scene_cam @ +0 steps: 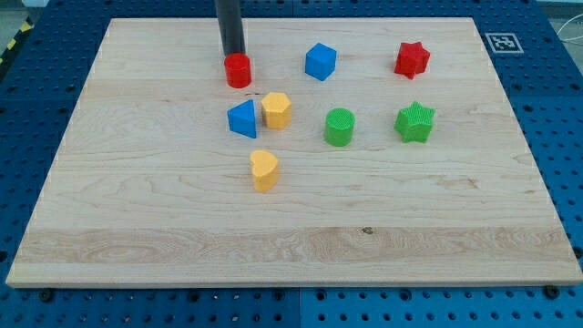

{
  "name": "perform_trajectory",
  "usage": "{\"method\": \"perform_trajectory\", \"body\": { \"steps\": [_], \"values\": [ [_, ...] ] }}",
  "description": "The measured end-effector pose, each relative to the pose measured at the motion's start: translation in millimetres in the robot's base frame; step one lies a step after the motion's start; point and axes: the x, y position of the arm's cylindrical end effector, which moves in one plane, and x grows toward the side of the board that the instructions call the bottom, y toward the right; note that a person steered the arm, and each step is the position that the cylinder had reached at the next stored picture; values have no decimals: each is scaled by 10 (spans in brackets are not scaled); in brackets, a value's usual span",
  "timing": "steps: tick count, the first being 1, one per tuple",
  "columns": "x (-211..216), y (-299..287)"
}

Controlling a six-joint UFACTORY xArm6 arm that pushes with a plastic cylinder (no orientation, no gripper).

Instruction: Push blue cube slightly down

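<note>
my tip touching red cylinder, blue cube well to view's right

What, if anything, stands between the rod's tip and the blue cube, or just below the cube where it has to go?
Nothing visible. My tip sits right behind the red cylinder, to the view's left of the blue cube, with bare board between. The green cylinder lies well below the cube.

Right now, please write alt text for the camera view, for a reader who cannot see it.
My tip touches the top side of the red cylinder, left of the blue cube on the wooden board. Six more blocks lie around.
</note>
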Motion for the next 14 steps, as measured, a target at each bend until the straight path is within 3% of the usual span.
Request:
{"method": "perform_trajectory", "body": {
  "steps": [1,2,4,5,6,10,12,14],
  "values": [
    [411,17],
    [514,2],
    [380,-237],
    [141,-424],
    [-392,-537],
    [-883,1105],
    [-394,1818],
    [-143,1584]
  ]
}}
